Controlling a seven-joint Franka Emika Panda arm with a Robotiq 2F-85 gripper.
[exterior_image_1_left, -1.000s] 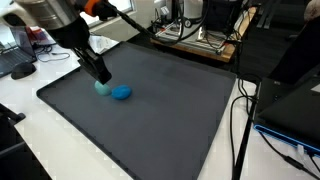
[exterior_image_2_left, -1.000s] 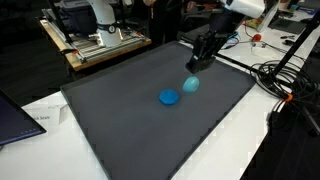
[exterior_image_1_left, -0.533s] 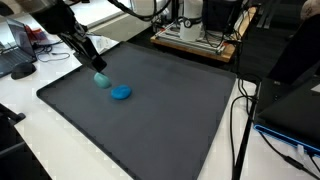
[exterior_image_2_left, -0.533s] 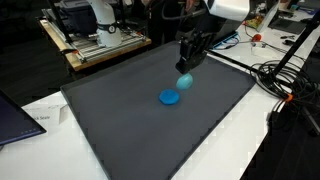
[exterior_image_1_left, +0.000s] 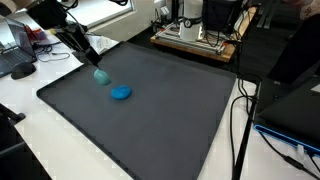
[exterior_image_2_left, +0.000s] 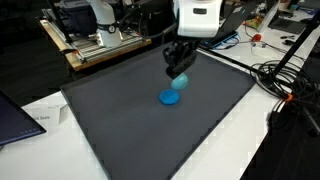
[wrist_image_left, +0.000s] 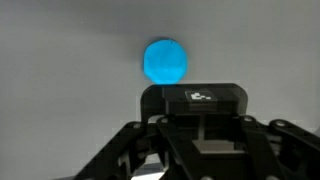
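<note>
Teal ball hangs pinched in the closed gripper, near one edge of the grey mat. Blue lump lies just beside it.

We see a dark mat on a white table, black cables trailing beside it, a laptop near one corner, a wooden board with gear behind

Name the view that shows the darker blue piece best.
An exterior view: the blue piece lies clear of the gripper. In an exterior view the pale ball crowds it. Wrist view: unclear which round thing shows.
</note>
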